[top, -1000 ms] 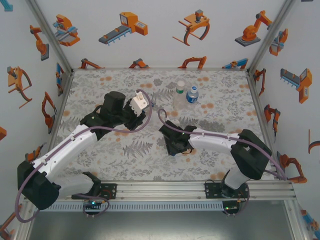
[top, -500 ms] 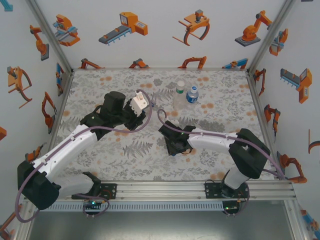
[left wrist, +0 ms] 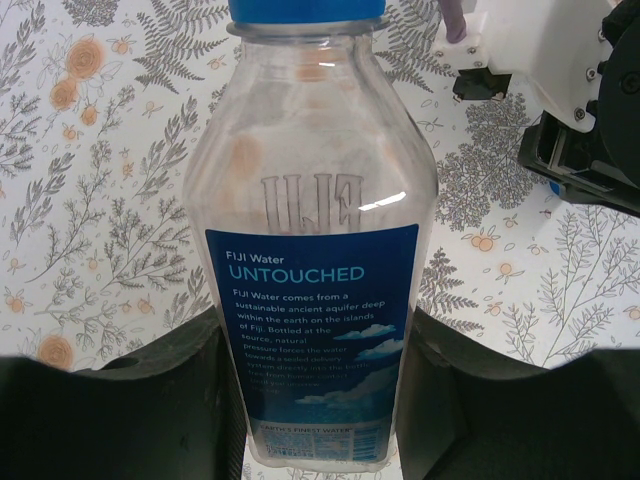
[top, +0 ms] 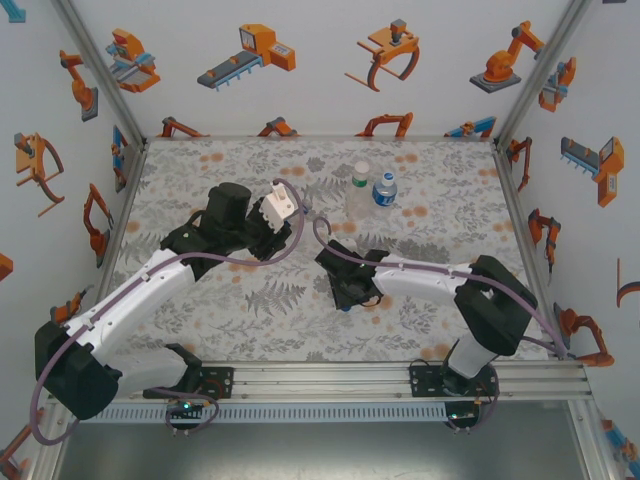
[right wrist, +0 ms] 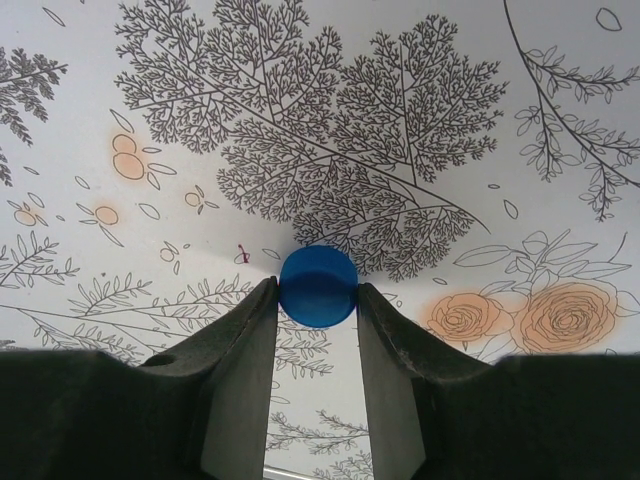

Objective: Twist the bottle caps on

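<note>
My left gripper (left wrist: 317,335) is shut on a clear bottle (left wrist: 315,200) with a blue label, gripping its lower body from both sides. A blue band marks its neck at the frame's top edge. In the top view this bottle (top: 280,204) is held up left of centre by the left gripper (top: 271,224). My right gripper (right wrist: 317,292) is low over the mat, both fingertips touching a small blue cap (right wrist: 317,285). From above, the right gripper (top: 345,297) is at mid table. Two more bottles, one (top: 359,186) paler and one (top: 385,189) blue-labelled, stand together at the back.
The flowered mat (top: 250,300) covers the table, boxed in by metal rails and walls on three sides. The right arm's white and black links (left wrist: 560,80) sit just right of the held bottle. The two arms work close together at the centre.
The right gripper's jaws have narrowed onto the blue cap and its arm has edged slightly left. The left arm and its bottle have stayed put.
</note>
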